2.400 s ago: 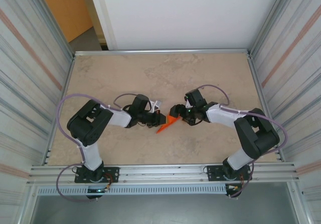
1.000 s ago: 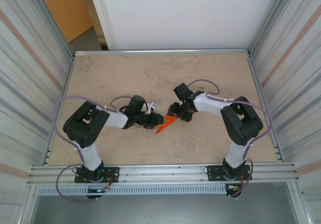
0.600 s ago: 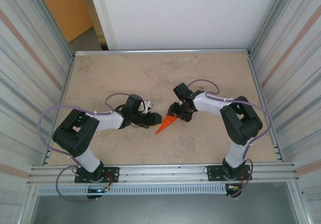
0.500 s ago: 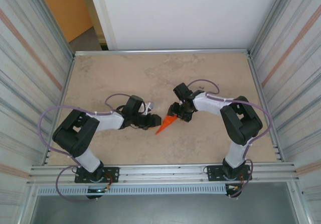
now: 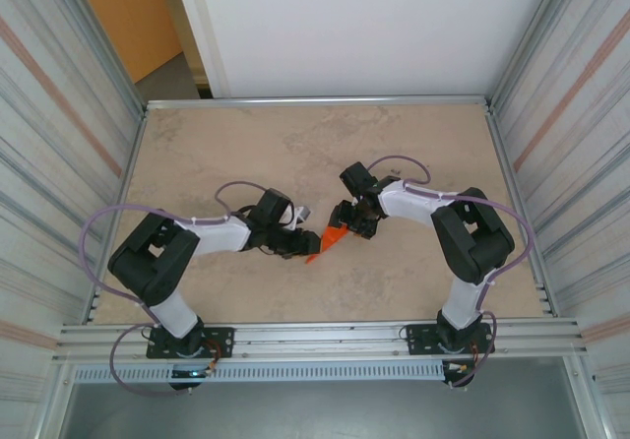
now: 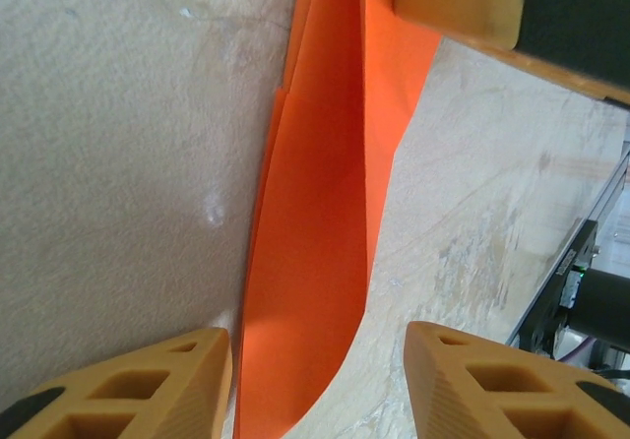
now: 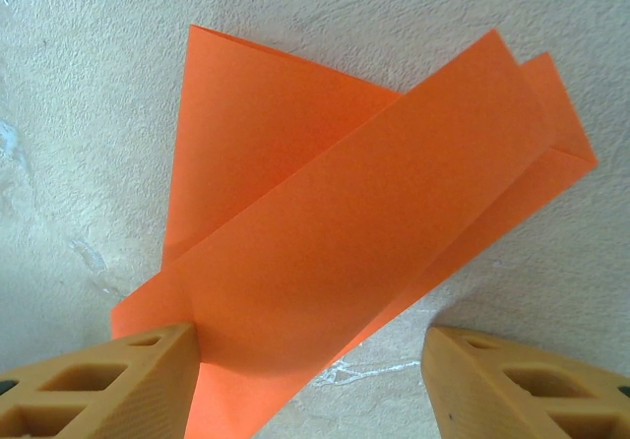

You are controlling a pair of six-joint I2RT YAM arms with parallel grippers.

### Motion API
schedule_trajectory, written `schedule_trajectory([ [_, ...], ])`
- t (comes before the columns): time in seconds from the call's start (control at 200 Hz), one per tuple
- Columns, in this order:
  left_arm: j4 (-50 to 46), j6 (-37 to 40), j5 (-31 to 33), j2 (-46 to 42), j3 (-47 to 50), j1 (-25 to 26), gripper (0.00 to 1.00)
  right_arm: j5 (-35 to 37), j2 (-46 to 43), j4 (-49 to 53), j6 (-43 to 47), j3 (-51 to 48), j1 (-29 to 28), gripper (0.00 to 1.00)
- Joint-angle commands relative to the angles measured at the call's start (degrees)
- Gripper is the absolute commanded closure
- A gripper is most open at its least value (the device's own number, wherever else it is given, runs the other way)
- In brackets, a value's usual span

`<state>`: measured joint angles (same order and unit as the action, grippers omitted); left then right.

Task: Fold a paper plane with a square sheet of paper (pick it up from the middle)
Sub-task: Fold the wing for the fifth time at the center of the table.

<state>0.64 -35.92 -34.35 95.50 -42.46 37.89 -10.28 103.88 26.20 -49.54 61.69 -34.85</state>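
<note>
Bright orange folded paper sheet [image 5: 325, 247] lies on the beige stone-patterned table top [image 5: 295, 144], near its middle, between the two arms; folded narrow, tapering to a point aimed near-left in the top view. Left gripper [image 5: 300, 244] sits low at the sheet's left side; right gripper [image 5: 345, 227] sits low at its far right end; the two almost meet over it.

Left wrist view: left gripper [image 6: 320, 345] jaws stand apart, straddling the sheet [image 6: 315, 242]; one tan finger [image 6: 148, 385] at the paper's edge, the other clear of it with bare table between; nothing clamped; long creases run lengthwise, layers overlapping; the right gripper's tan finger [image 6: 453, 1] sits over the far end.

Right wrist view: right gripper [image 7: 310, 345] jaws likewise apart, nothing pinched; the sheet's [image 7: 364, 213] end lies between them; one finger [image 7: 128, 380] touching or overlapping its edge, the other well off it; a long band lies folded across a triangular flap; whether any layer lifts off the table, cannot tell.
</note>
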Motion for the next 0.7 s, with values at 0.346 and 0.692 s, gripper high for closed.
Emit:
schedule_trajectory([
  [0.346,-6.1,3.5,4.2,2.9,-2.3,0.8,0.61,0.6,8.4,-3.6,-1.6,-2.5,-0.8,0.38],
  [0.692,-5.6,3.3,3.9,3.8,-2.2,0.6,0.72,1.0,9.2,-3.4,-0.9,-2.4,-0.8,0.39],
])
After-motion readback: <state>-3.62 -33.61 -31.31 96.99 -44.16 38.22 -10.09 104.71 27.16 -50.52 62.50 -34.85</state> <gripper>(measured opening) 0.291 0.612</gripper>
